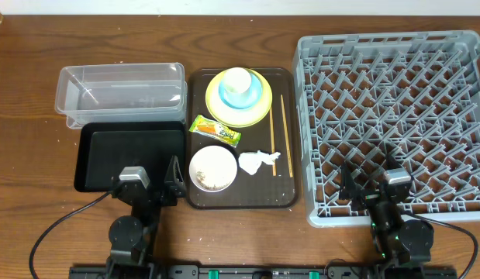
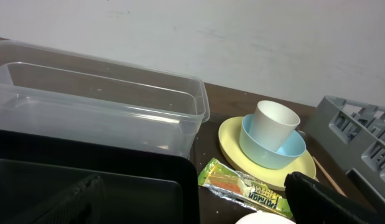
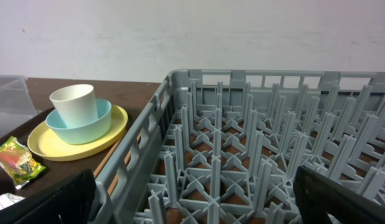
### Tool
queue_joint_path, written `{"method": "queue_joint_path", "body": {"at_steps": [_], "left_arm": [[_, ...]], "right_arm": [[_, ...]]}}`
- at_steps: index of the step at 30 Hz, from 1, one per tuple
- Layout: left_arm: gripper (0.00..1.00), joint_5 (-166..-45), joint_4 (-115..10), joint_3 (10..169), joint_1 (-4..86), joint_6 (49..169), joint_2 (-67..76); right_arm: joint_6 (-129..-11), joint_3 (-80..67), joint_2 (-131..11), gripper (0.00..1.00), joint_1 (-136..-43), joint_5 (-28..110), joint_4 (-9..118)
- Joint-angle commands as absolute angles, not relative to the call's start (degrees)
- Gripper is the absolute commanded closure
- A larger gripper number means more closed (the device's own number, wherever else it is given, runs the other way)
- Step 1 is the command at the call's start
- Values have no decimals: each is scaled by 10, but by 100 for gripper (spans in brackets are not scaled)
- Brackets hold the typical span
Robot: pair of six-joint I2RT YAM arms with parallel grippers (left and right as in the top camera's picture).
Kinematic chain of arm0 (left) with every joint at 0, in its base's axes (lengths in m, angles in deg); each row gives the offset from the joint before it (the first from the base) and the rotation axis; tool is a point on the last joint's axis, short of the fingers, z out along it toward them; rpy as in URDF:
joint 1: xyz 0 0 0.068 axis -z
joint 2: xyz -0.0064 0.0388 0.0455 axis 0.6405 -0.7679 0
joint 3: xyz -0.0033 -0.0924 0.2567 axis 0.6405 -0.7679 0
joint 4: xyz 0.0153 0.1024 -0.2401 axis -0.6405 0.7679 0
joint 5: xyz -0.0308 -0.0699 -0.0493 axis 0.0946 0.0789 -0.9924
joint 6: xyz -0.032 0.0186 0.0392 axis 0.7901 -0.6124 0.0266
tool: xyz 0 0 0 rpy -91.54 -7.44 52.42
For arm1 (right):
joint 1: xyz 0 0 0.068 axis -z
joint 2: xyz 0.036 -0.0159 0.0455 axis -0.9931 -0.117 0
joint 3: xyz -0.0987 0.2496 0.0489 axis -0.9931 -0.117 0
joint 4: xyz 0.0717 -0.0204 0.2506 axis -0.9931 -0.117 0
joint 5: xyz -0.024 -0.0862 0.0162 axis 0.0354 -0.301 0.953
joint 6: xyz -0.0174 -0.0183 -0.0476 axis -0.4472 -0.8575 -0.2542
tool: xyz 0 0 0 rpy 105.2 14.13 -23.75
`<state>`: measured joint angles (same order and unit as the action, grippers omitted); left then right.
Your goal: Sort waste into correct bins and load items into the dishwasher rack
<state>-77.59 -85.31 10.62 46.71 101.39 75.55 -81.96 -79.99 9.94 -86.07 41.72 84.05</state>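
Left hand (image 1: pixel 147 186): spread, over black tray (image 1: pixel 84 159) (snack wrapper (image 2: pixel 242 186) ahead, rightward). Right hand (image 1: pixel 373 190): spread, over near edge of dishwasher rack (image 3: pixel 198 81).

dark wooden table (image 1: pixel 38 209), plain white wall (image 2: pixel 242 37) behind, even light

Two bowls (image 1: pixel 201 163), two chopsticks (image 1: pixel 284 132), two bins (image 1: pixel 123 97), one plate (image 1: pixel 259 113), one cup (image 1: pixel 237 79), one wrapper (image 1: pixel 215 130), one tissue (image 1: pixel 257 162).

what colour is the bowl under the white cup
Light blue bowl; clearest in the left wrist view.
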Motion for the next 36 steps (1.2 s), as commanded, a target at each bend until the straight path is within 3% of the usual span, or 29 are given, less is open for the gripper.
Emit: {"method": "queue_joint_path", "body": {"at_steps": [1, 36], "left_arm": [[5, -771, -828, 97, 469, 1006, 754], [5, -771, -828, 97, 469, 1006, 751]], "right_arm": [[-825, -801, 99, 1, -855, 412, 838], [-825, -801, 99, 1, -855, 412, 838]]}}
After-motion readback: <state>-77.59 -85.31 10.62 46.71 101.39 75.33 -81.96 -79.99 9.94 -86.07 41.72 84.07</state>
